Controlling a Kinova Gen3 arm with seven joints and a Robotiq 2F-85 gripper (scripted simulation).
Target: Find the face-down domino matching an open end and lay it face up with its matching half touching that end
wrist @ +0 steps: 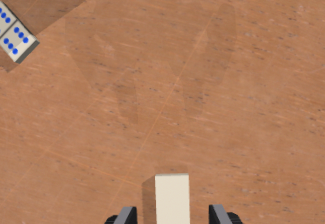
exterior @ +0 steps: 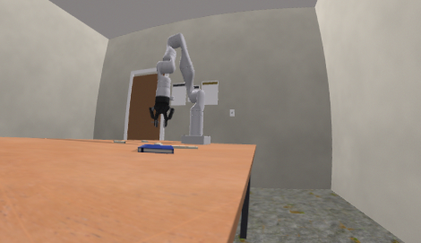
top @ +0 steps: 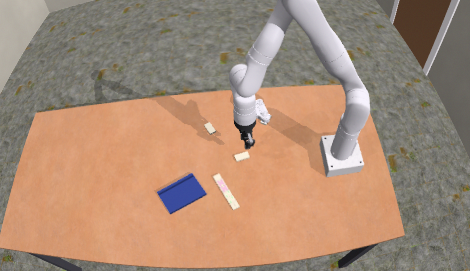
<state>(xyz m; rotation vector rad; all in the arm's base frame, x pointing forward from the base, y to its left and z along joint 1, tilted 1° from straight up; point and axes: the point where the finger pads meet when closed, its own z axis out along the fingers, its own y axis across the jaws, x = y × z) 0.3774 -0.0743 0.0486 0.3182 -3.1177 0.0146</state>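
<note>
Fingers [top: 249, 146] [exterior: 161, 124]: partway open, nothing held; above the surface [top: 100, 177] [exterior: 90, 172] [wrist: 263, 125].
Near blank-backed domino [top: 242, 156] [exterior: 158, 143] [wrist: 173, 200]: flat on surface, framed between fingers in wrist view; match unknown.
Handling: probably light, rigid; smooth faces may slip.
Hold: long side edges, pads level, near one end if tipping it over; let go before it lands.
Double-six [exterior: 144, 141] [wrist: 10, 32]: face up, apart.
Other blank-backed domino [top: 210, 128] [exterior: 119, 142]: flat, apart.
Line [top: 226, 192] [exterior: 185, 147]: beside blue book [top: 181, 193] [exterior: 156, 148]; pips unreadable; avoid nudging.
</note>
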